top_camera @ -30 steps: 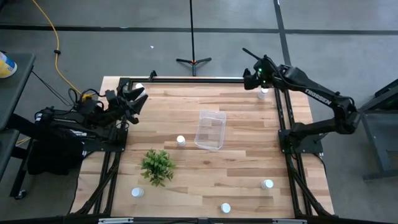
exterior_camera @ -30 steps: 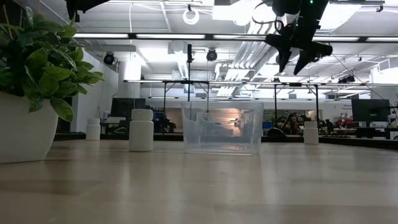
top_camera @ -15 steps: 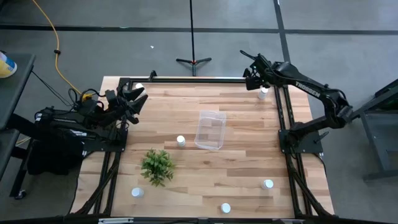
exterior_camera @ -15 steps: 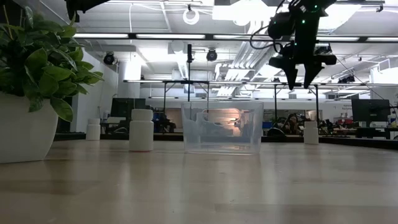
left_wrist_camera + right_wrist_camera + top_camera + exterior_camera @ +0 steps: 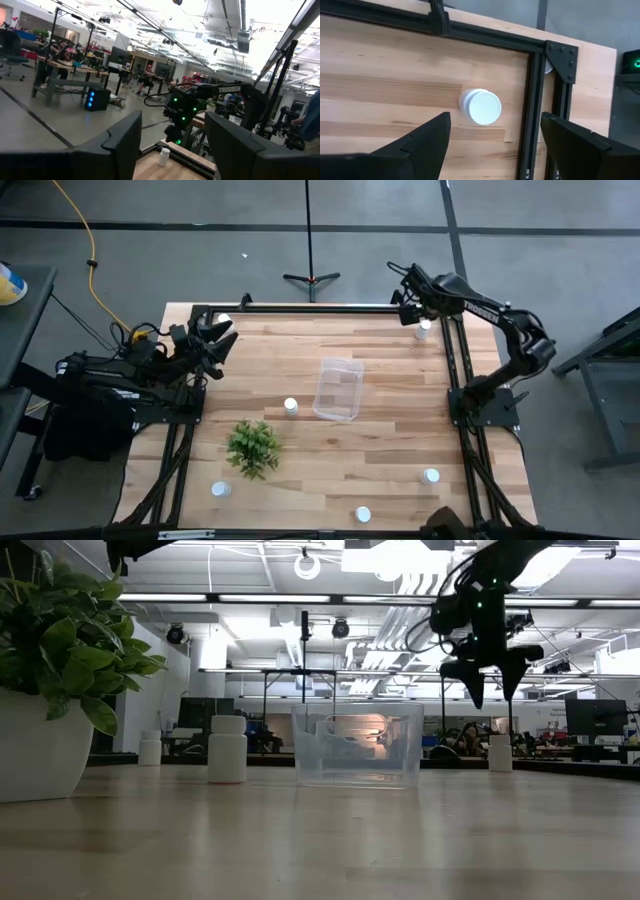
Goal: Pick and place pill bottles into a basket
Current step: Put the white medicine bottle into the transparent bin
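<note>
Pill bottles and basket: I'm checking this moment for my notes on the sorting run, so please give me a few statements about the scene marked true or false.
1. The basket has no pill bottle in it. True.
2. The right tool is above the pill bottle at the far right corner, fingers spread wide and nothing held. True.
3. The left tool is gripping a pill bottle. False: it holds nothing and waits at the table's left edge.
4. The green plant stands inside the basket. False: it stands on the table, apart from it.
5. A pill bottle by the basket stands on the table on the basket's left-arm side. True.
</note>
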Controlling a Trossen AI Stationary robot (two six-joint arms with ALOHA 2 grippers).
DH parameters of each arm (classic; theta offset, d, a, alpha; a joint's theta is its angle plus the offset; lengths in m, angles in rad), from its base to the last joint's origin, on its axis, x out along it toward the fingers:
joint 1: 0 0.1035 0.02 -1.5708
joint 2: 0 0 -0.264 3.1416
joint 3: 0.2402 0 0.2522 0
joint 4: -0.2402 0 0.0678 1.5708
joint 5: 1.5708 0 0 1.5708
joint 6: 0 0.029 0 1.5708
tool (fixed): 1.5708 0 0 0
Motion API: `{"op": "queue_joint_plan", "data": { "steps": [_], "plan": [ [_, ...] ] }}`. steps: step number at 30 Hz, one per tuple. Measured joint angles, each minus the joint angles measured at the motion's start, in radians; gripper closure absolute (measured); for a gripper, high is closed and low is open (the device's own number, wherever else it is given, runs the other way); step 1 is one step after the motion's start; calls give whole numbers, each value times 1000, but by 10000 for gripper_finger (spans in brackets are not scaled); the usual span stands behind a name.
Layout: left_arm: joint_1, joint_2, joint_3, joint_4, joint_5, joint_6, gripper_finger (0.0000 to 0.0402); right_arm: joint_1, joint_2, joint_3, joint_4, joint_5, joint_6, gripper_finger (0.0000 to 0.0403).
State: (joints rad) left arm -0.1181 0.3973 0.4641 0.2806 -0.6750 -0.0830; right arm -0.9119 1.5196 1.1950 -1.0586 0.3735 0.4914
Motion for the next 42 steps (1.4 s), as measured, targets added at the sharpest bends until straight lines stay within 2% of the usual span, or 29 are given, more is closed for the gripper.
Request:
{"op": "queue_joint_plan", "data": {
  "steps": [24, 42],
  "plan": [
    [0, 0, 0, -23, 1, 0, 153, -102, 181, 0, 49, -98, -49, 104],
    [0, 0, 0, -30, 1, 0, 153, -105, 268, 0, 54, -137, -75, 104]
  ]
}}
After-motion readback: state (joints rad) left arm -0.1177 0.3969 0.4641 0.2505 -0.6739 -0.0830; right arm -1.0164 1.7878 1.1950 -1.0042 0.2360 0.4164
